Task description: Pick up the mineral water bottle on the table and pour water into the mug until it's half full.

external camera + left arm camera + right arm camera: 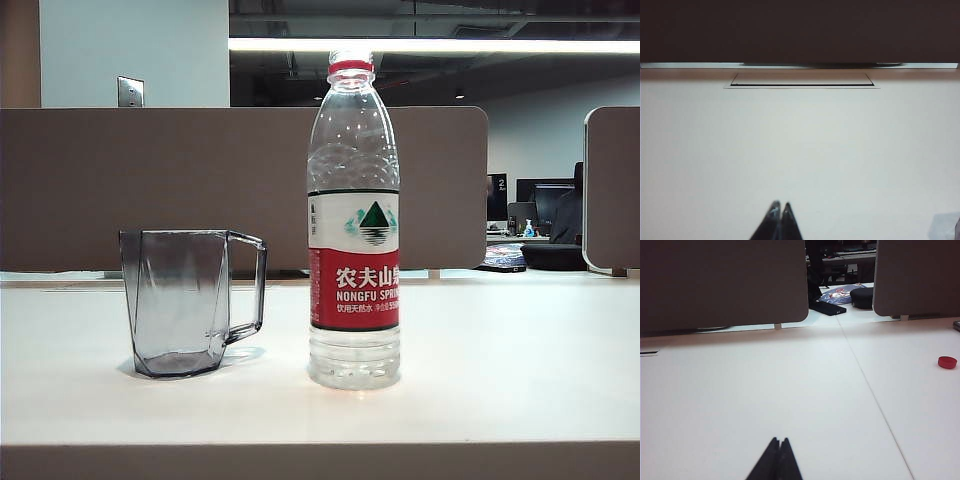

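Starting position, read left to right across the exterior view. The mug (185,305) stands upright on the white surface (520,370), mouth up, its squared handle turned toward the bottle (354,220). No water level can be made out in the mug. The bottle stands just beside it on the right, not touching — upright, long axis vertical, red neck ring at the top and no cap visible on the mouth. A red cap (947,361) lies on the surface in the right wrist view.

Neither arm appears in the exterior view.

- Left claw (780,206): fingertips pressed together, holding nothing. It hangs over bare surface; a faint grey shape at the edge of its view may be the mug, but this cannot be confirmed.
- Right claw (779,441): fingertips together, holding nothing. Bare surface ahead; neither mug nor bottle is in its view.

Deciding relation: the bottle sits near the middle of the surface, on the right-hand side of the mug. Judged from that layout, the right arm has the clearer approach, while the left arm would have to pass the mug. Because the bottle's axis is vertical, a level grasp from the side at the label band appears appropriate — the claw must first open wider than the bottle body.
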### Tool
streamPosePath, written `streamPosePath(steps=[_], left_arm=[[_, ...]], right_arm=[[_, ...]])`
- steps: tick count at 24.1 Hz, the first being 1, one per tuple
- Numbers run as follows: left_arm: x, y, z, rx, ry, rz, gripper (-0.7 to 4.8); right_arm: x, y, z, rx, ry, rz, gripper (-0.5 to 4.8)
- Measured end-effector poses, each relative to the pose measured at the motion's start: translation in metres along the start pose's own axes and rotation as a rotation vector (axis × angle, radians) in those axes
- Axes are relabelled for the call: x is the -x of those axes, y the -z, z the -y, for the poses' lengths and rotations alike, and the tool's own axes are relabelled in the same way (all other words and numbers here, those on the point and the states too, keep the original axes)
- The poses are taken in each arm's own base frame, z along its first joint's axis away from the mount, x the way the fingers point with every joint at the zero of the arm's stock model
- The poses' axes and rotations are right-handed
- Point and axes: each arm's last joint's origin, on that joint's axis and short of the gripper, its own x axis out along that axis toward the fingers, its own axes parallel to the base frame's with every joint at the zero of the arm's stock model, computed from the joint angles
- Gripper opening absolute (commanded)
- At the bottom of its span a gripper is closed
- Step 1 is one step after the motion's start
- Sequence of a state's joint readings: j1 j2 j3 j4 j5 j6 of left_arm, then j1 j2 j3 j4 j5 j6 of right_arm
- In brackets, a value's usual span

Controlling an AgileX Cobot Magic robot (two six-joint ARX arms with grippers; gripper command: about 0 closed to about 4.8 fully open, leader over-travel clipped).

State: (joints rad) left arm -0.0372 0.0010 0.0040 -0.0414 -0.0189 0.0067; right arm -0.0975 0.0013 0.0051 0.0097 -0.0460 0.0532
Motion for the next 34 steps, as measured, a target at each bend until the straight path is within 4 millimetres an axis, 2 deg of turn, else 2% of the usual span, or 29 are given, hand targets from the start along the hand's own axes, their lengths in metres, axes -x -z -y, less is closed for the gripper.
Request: streamPosePath(steps=[10,19,23,24,26,30,31,32,33,34], left_arm=[[0.000,0.000,0.000,0.000,0.004,0.000,-0.05],[0.002,0.005,0.031,-0.024,0.308,-0.061,-0.05],[0.006,0.008,0.046,-0.043,0.454,-0.095,-0.05],[0.006,0.009,0.047,-0.046,0.473,-0.101,-0.05],[0.007,0.009,0.049,-0.048,0.494,-0.101,-0.06],[0.007,0.009,0.049,-0.048,0.491,-0.101,-0.05],[0.007,0.009,0.049,-0.048,0.491,-0.101,-0.05],[0.007,0.009,0.049,-0.048,0.491,-0.101,-0.05],[0.007,0.009,0.049,-0.048,0.492,-0.101,-0.05],[0.007,0.009,0.049,-0.048,0.492,-0.101,-0.05]], right_arm=[[0.000,0.000,-0.001,-0.038,-0.031,-0.002,-0.06],[0.002,0.001,-0.011,-0.325,-0.360,-0.080,-0.04],[0.004,0.001,-0.019,-0.445,-0.546,-0.160,0.28],[0.005,0.001,-0.022,-0.454,-0.594,-0.178,0.70],[0.009,0.005,-0.032,-0.466,-0.729,-0.254,1.15],[0.014,0.011,-0.045,-0.462,-0.832,-0.352,2.42],[0.015,0.012,-0.048,-0.449,-0.846,-0.362,3.28],[0.018,0.013,-0.055,-0.401,-0.854,-0.356,3.65],[0.019,0.014,-0.058,-0.369,-0.848,-0.344,4.50],[0.022,0.016,-0.066,-0.273,-0.816,-0.324,4.79]])
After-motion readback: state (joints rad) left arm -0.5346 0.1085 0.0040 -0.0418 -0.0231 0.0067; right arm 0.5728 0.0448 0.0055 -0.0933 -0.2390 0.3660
